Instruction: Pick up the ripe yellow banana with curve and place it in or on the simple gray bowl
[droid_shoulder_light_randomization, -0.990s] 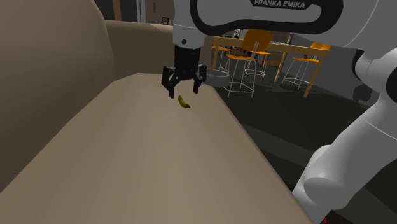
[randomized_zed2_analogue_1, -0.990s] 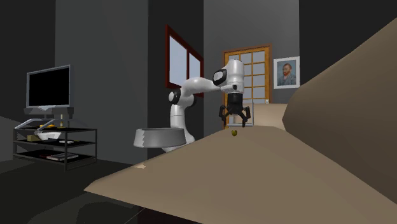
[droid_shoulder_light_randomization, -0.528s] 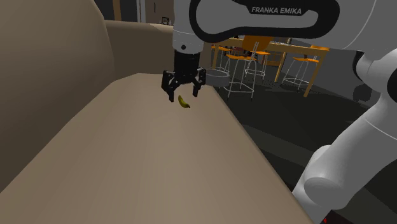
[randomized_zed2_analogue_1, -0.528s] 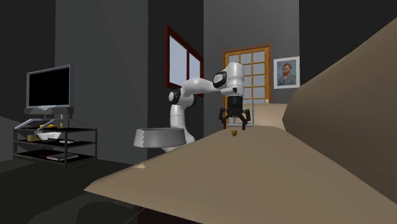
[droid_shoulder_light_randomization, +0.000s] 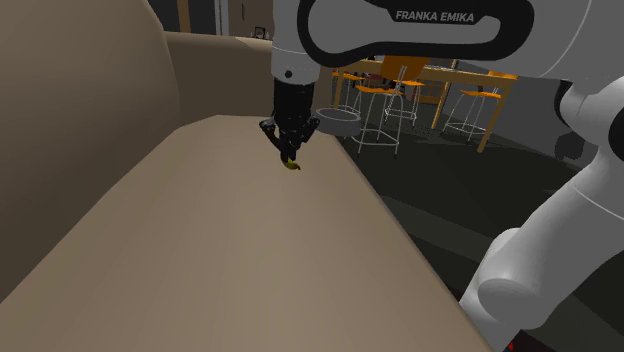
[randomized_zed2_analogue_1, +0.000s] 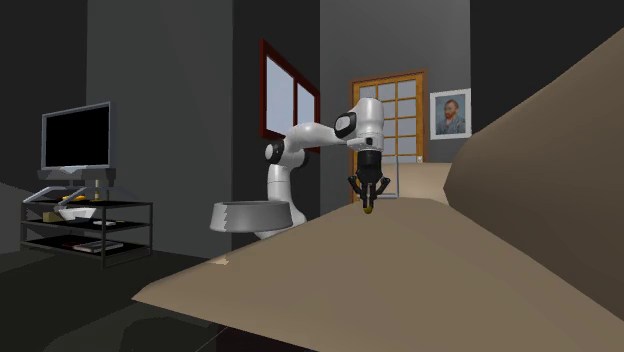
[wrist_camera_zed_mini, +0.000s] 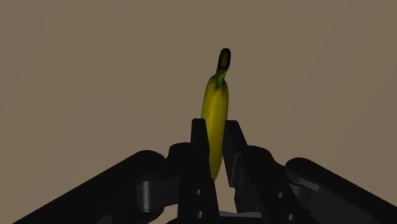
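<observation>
Wrist view: banana pinched, not yet lifted by the look of it.
Black gripper (wrist_camera_zed_mini: 215, 139) has its fingers clamped on the yellow banana (wrist_camera_zed_mini: 215, 111) approx. mid-length, w/ the fruit's long axis running crosswise to the fingers' closing line and the dark stem end pointing out past the fingertips. Shoulder view: it sits low on the tan surface (droid_shoulder_light_randomization: 230, 250), near the far edge. The grey bowl (droid_shoulder_light_randomization: 338, 123) lies just beyond that edge, toward that view's right, so the carry probably goes up, then that way.

Banana (wrist_camera_zed_mini: 215, 105) end hidden inside the hand (wrist_camera_zed_mini: 215, 129)
</observation>
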